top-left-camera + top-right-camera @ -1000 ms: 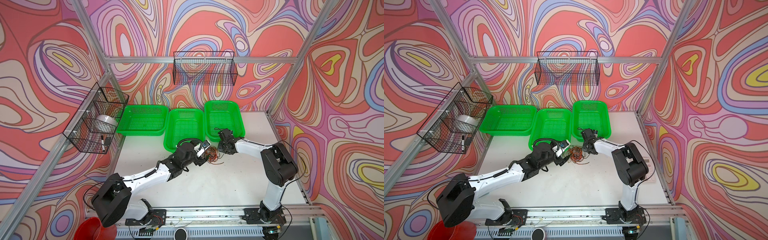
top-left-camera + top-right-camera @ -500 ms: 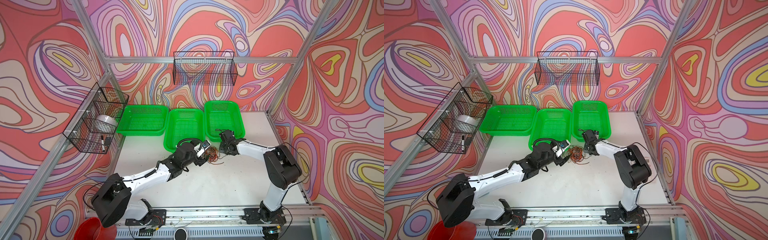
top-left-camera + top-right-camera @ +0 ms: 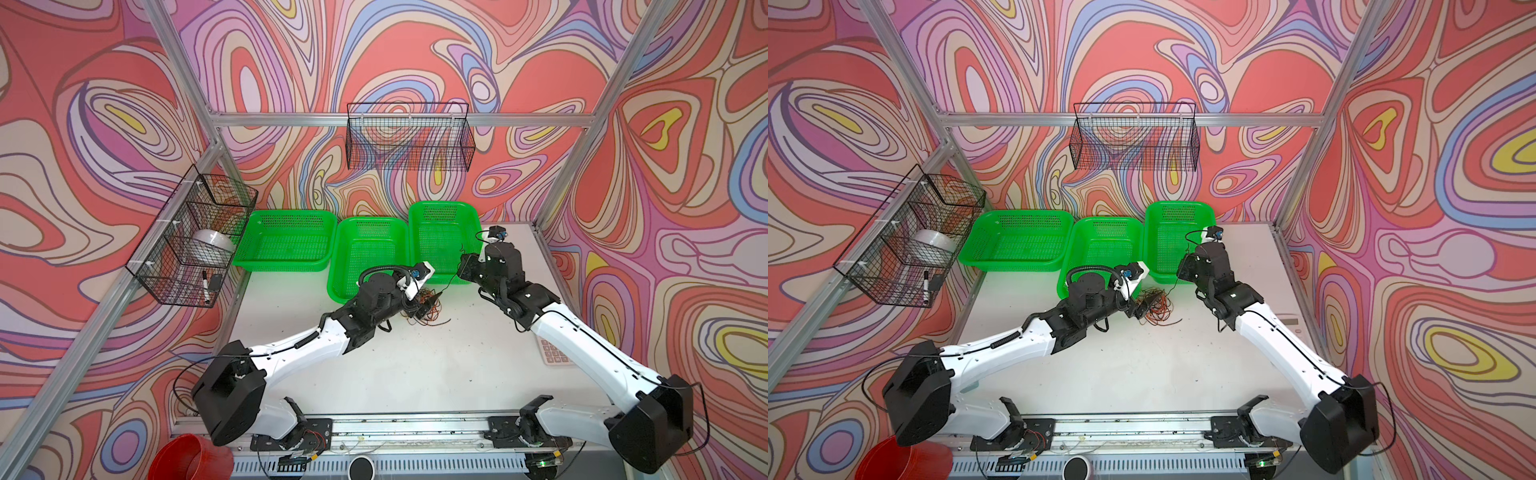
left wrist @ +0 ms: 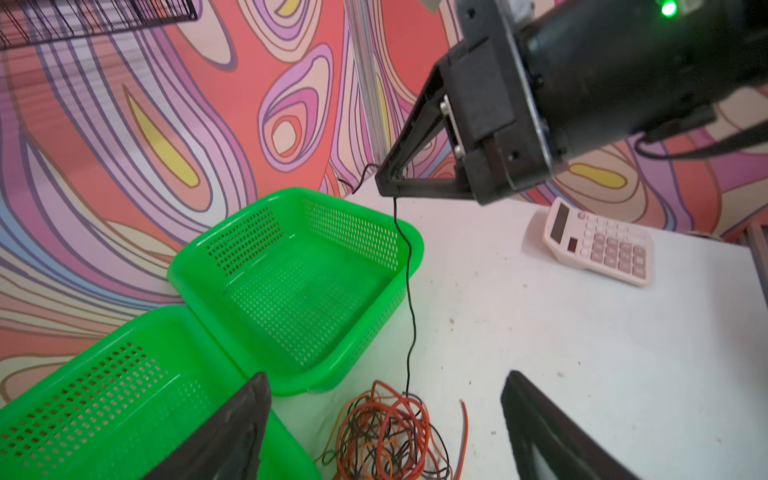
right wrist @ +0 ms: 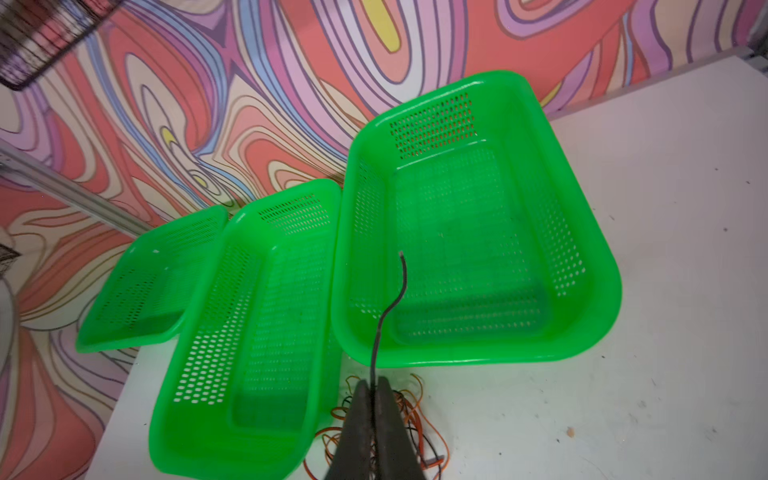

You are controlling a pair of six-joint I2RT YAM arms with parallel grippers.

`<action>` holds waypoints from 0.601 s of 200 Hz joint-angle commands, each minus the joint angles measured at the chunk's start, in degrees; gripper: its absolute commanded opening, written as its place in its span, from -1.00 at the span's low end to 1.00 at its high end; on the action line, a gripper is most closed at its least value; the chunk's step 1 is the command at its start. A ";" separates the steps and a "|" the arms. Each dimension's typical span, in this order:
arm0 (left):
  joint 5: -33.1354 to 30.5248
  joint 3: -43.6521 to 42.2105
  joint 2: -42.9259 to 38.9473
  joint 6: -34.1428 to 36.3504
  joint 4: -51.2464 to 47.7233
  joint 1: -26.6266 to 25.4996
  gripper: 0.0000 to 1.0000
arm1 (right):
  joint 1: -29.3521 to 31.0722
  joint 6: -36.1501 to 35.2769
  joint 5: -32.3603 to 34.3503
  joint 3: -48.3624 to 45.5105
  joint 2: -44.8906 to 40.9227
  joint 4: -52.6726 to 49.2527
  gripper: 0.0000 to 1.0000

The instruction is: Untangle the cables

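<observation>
In both top views the cables [image 3: 430,305] lie as a small tangle just right of the frame's centre, on the white bench [image 3: 415,374], close in front of the right green basket. From above the strands are too fine to sort. Only orange-brown loops and a few dark threads can be made out. The left wrist view shows more, with red, orange-brown and black loops heaped together, though the frame edge cuts off part of the heap.

The left pincer [image 3: 424,305] is held well above the tangle with its fingers [image 4: 245,419] spread well apart. Neither finger touches a strand, though both are cropped in the wrist view and the arm hides part of the heap from above.

The right pincer [image 4: 384,187] is pressed together on the black cable [image 4: 409,291] near its end. It is held above the bench at the near right corner of the right green basket [image 4: 291,192]. From the tips the cable runs almost straight down to the tangle, crossing that basket's corner. In a top view it is only a hairline. A short free end pokes out beyond the tips and is blurred in the right wrist view.

A calculator [image 4: 598,245] lies on the bench. In both top views, at the right of the frame, the right forearm hides part of it.
</observation>
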 commanded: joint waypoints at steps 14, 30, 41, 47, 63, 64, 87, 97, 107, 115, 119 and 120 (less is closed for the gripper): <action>3.14 3.79 4.21 -6.48 7.12 -0.83 0.79 | 0.25 -5.52 -7.29 3.67 -2.63 2.20 -1.00; 4.17 5.12 6.00 -6.92 7.82 -1.56 0.78 | 0.26 -6.71 -8.58 4.36 -3.80 2.25 -1.00; 3.67 6.17 7.14 -6.18 7.68 -2.47 0.78 | 0.27 -7.35 -9.47 4.47 -4.45 2.44 -1.00; 3.16 6.75 7.78 -6.06 7.47 -2.84 0.78 | 0.29 -7.95 -10.39 4.46 -4.89 2.83 -1.00; 1.02 8.16 10.10 -6.86 7.84 -3.07 0.77 | 0.27 -8.57 -12.12 4.47 -5.95 3.39 -1.00; 0.90 8.18 10.25 -6.87 7.87 -3.07 0.77 | 0.29 -8.72 -12.21 4.46 -6.09 3.43 -1.00; -2.02 9.42 12.74 -8.37 10.62 -3.08 0.76 | 0.24 -9.73 -12.64 4.68 -7.25 3.21 -1.00; -2.68 10.03 13.57 -8.67 11.89 -3.08 0.74 | 0.24 -10.15 -12.82 4.64 -7.81 2.95 -1.00; -4.43 10.77 14.29 -8.82 12.53 -3.10 0.70 | 0.32 -10.25 -12.93 4.51 -8.41 2.93 -1.00; -6.24 11.27 14.69 -9.12 12.92 -3.16 0.65 | 0.24 -10.45 -13.21 4.42 -8.90 3.06 -1.00; -6.97 11.36 14.87 -9.12 13.11 -3.16 0.64 | 0.24 -10.48 -13.29 4.33 -9.24 3.16 -1.00; -7.14 11.45 14.92 -9.10 13.19 -3.16 0.64 | 0.24 -10.45 -13.36 4.30 -9.33 3.13 -1.00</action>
